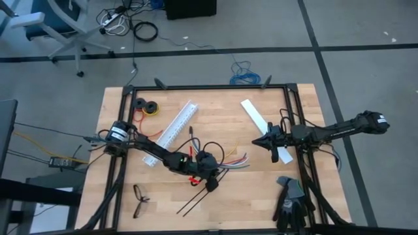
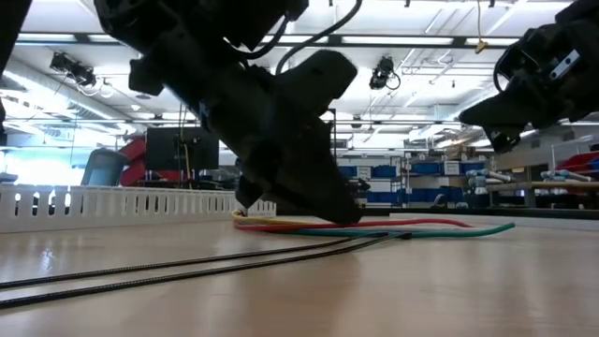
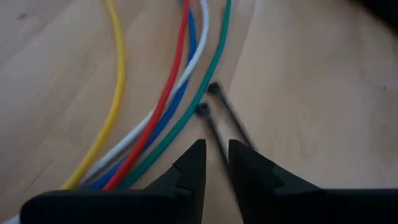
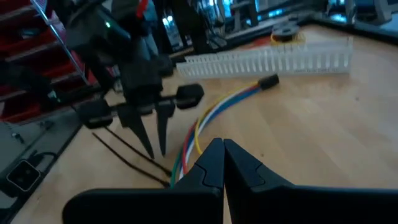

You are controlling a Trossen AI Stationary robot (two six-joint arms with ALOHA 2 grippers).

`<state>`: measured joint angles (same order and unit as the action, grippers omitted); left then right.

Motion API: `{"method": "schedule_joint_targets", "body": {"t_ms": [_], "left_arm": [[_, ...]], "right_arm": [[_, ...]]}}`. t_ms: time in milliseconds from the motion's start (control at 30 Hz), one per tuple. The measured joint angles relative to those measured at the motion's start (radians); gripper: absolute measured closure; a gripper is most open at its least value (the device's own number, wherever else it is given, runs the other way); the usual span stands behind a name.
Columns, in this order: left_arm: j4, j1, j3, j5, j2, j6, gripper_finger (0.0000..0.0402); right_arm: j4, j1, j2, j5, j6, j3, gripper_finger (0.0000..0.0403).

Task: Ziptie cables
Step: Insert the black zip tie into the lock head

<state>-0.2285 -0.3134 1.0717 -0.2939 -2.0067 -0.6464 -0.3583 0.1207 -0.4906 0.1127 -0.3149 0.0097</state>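
Note:
The cables [image 1: 234, 163], a loose bundle of yellow, red, blue, white and green wires [image 3: 180, 74], lie flat on the wooden table near its middle. Beside them on the table lie two thin black zipties [image 1: 196, 201], their heads next to the green wire [image 3: 208, 118]. My left gripper [image 3: 216, 152] points slanting down, close over the table, narrowly open. Its fingertips stand on either side of one ziptie near its head end. My right gripper [image 1: 271, 151] hangs shut above the table's right part, holding nothing.
A long white slotted strip [image 1: 173, 130] lies left of the cables. Tape rolls [image 1: 147, 106] sit at the far left, and a flat white strip [image 1: 258, 121] lies under my right arm. Black eyeglasses [image 1: 139, 199] lie near left, dark gloves [image 1: 290, 199] near right.

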Motion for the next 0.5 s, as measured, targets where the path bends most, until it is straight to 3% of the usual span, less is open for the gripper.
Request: {"method": "schedule_joint_targets", "body": {"t_ms": [267, 500], "left_arm": [[-0.127, 0.000, 0.000, 0.023, -0.075, -0.007, 0.0323], [-0.134, -0.001, 0.003, 0.007, -0.093, -0.011, 0.0333]], "right_arm": [[-0.007, 0.000, -0.001, 0.000, 0.010, 0.000, 0.0403], [-0.011, 0.000, -0.007, 0.000, 0.011, 0.000, 0.0403]]}}
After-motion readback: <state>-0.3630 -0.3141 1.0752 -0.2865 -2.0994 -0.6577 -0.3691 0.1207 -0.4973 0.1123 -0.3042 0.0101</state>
